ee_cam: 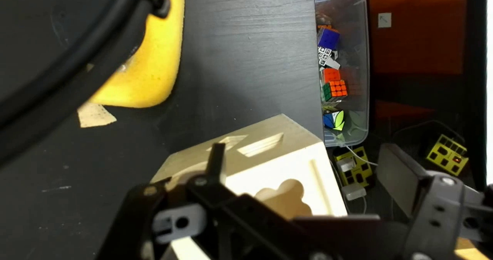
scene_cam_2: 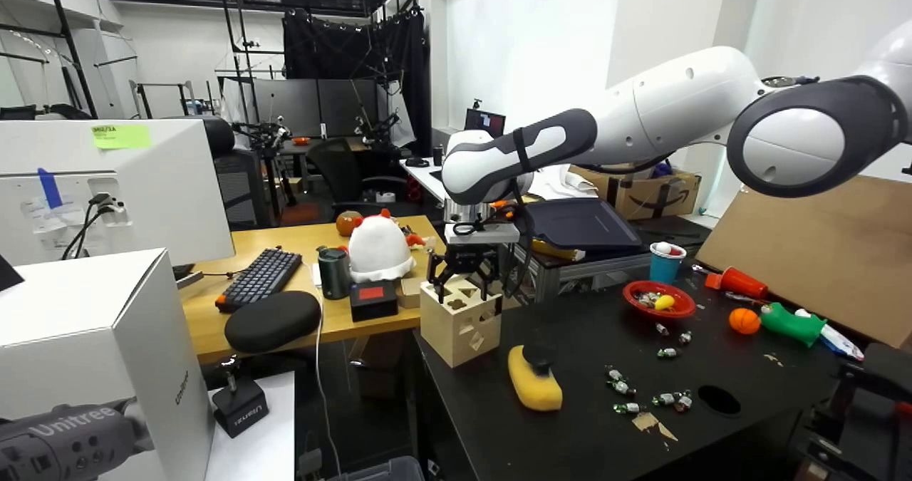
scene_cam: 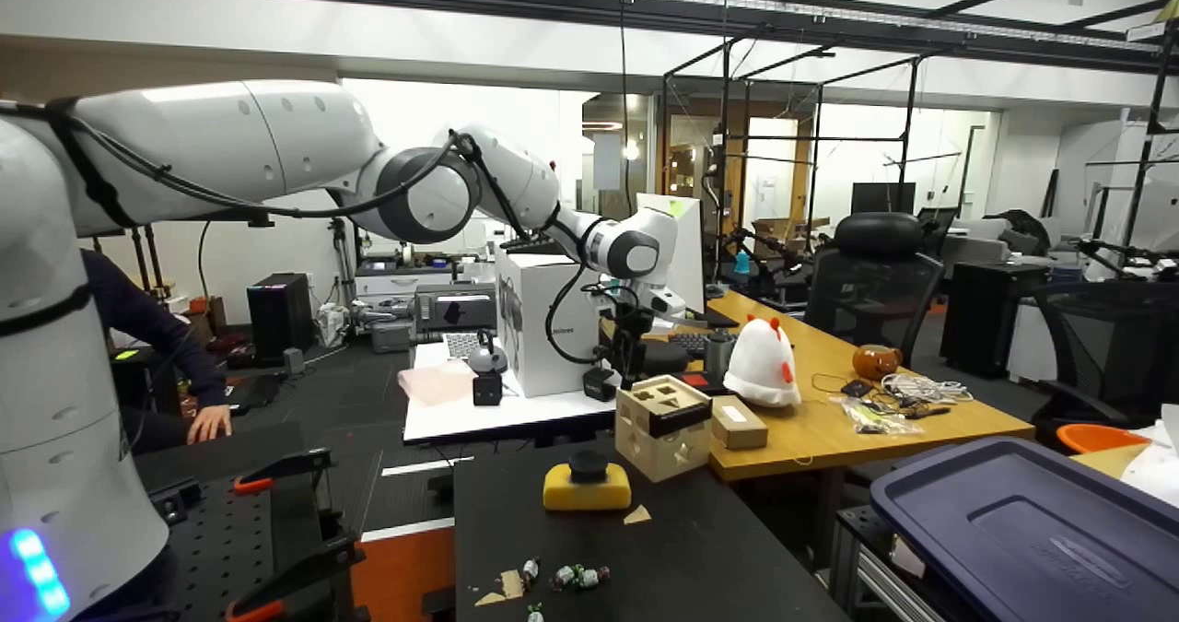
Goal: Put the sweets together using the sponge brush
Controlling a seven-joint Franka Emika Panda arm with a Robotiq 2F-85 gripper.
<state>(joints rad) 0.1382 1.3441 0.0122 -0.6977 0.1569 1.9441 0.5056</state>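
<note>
The sponge brush (scene_cam_2: pixel 536 388), a yellow block with a black knob on top, rests on the black table in both exterior views. Part of its yellow sponge (ee_cam: pixel 163 56) shows in the wrist view, crossed by a black cable. Several wrapped sweets (scene_cam_2: pixel 673 399) lie scattered farther along the same table; some sweets (scene_cam: pixel 580 577) also show near the bottom of an exterior view. The wrist view has none of them. My gripper (scene_cam_2: pixel 463 296) points down over the holed wooden box, away from the brush. Its fingers (ee_cam: pixel 400 175) are spread wide, gripping nothing; their exact height over the box is unclear.
The tan wooden box (scene_cam_2: pixel 459 331) stands at the table corner beside the brush. A red bowl (scene_cam_2: pixel 659 310), blue cup (scene_cam_2: pixel 665 266), orange ball (scene_cam_2: pixel 744 321) and green toy (scene_cam_2: pixel 792 324) occupy the far side. Beyond the table edge sits a clear bin (ee_cam: pixel 360 59) of cubes.
</note>
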